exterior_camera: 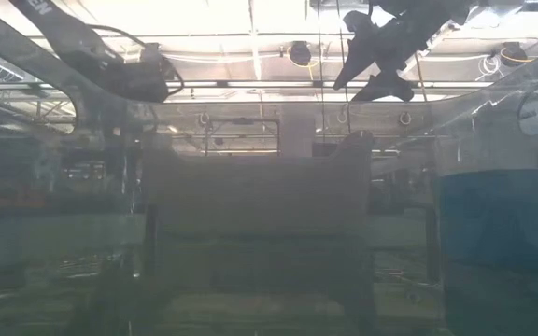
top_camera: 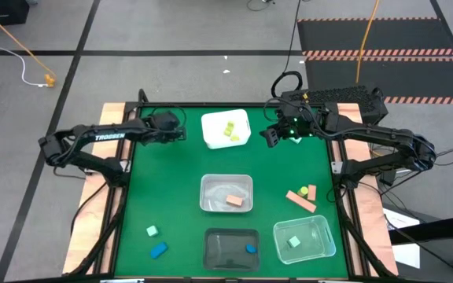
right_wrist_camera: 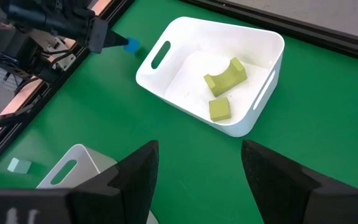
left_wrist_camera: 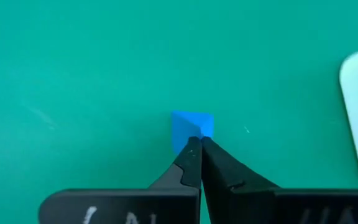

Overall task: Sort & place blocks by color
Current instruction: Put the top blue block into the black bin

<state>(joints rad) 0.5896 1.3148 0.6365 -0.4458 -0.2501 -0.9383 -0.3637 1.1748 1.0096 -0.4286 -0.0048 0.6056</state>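
Green table (top_camera: pixel 171 189), 4 tubs (top_camera: pixel 226 194), loose blocks (top_camera: pixel 158 250)

Two black jointed arms (top_camera: pixel 93 141), white TROSSEN lettering, green light

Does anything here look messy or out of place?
Nothing looks spilled or broken. Some blocks lie loose on the green mat: two salmon-tan bars, a mint cube and a blue block.

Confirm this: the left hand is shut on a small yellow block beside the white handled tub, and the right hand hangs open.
Wrong colour. The left hand is shut on a small blue block, as the left wrist view shows. The rest stands: it is beside the white handled tub, and the right hand hangs open.
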